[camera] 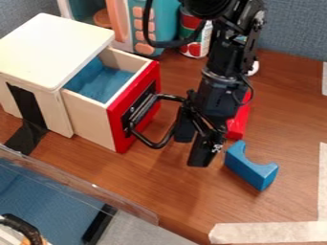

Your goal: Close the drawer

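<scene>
Drawer [91,119] seen open, upper left of frame. Pushing step judged in hand. Gripper [191,151] positioned beside handle [169,97], near centre; fingers parted, nothing seen gripped, contact can't be told. Next: red front [135,106] to be pushed up-left until seated.

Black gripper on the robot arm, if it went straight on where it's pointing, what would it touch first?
Probably the brown tabletop, since the gripper points down at it, between the drawer handle and the blue block. How high it hangs is hard to tell.
</scene>
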